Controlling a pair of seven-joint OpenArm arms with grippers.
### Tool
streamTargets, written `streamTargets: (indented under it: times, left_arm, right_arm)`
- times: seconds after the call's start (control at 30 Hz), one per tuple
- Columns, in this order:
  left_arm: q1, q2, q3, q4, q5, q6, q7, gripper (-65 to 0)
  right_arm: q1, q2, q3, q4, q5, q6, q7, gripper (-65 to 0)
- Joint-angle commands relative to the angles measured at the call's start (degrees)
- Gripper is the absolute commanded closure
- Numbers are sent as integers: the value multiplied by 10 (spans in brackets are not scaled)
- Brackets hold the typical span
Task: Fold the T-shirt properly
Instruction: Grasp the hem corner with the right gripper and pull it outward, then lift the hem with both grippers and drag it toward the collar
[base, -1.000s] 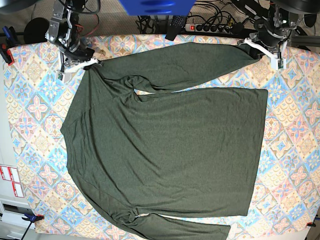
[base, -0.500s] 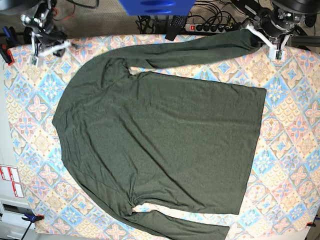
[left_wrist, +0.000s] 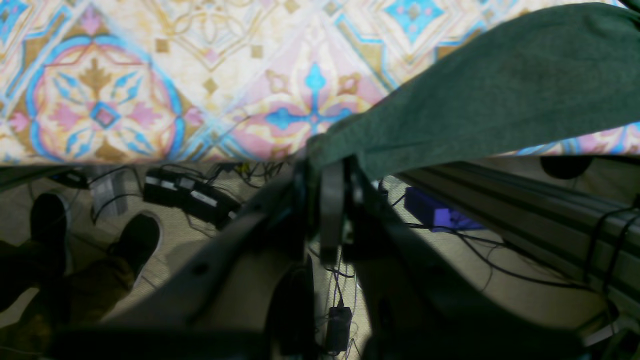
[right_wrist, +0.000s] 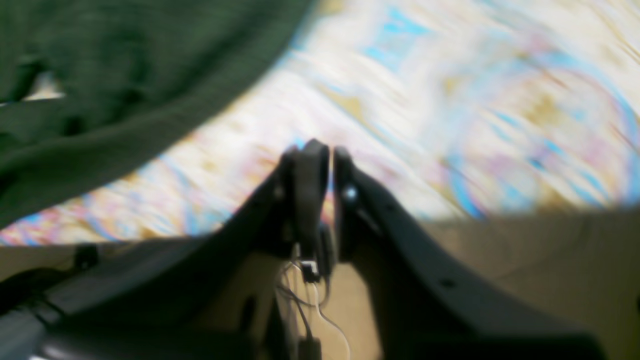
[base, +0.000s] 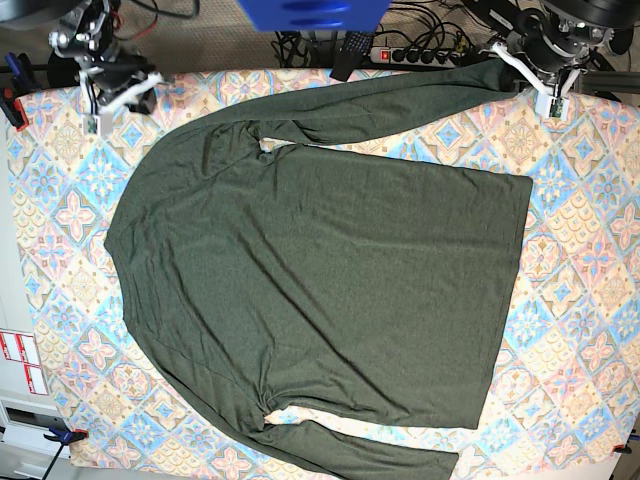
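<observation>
T-shirt (left_wrist: 500, 95) cuff end is clamped in the left hand (left_wrist: 327, 170) in the left wrist view, fingers together on the fabric right at the counter (left_wrist: 150, 75) edge, with floor, cables and a power strip (left_wrist: 185, 195) below. The sleeve is pulled off the patterned cloth here, so one risk is that further outward pull drags the whole garment toward that edge or lets the cuff slide out of a thin pinch.

In the right wrist view, which is blurred, the right hand (right_wrist: 320, 150) holds nothing; its fingers stand nearly together with only a narrow gap showing. It hangs over bare patterned cloth beside the shirt's shoulder area (right_wrist: 100, 75), near the counter's edge. With only one arm gripping, a fold could go crooked, I judge.

From the base view, the shirt (base: 330, 270) lies spread flat across most of the counter (base: 590, 300), upper sleeve stretched along the far edge to the left hand (base: 545, 75), lower sleeve (base: 360, 455) near the front edge. The right hand (base: 110, 95) sits at the far corner, apart from the fabric. Free room remains mainly along the hem side; the far edge is crowded with cables.
</observation>
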Motion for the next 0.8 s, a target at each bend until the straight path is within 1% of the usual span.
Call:
streamTargets:
  times: [0.0, 0.1, 0.17, 0.27, 0.4, 0.77]
  left_arm:
    - [3, -6, -4, 8, -1, -1, -8, 0]
    - [2, -6, -4, 7, -1, -1, -8, 0]
    - [2, -6, -4, 7, -1, -1, -8, 0]
    - [2, -5, -4, 7, -1, -1, -8, 0]
    - [1, -5, -4, 7, -1, -1, -8, 0]
    - [0, -5, -5, 6, -1, -1, -8, 0]
  right_arm:
    - [7, 13, 3, 10, 7, 1, 8, -122]
    - [41, 13, 4, 8, 7, 1, -24, -181]
    - [69, 12, 4, 3, 7, 1, -45, -203]
    - [105, 12, 4, -22, 7, 1, -56, -204]
    - [131, 12, 4, -72, 7, 1, -56, -204]
    - [139, 12, 3, -154, 7, 1, -55, -206]
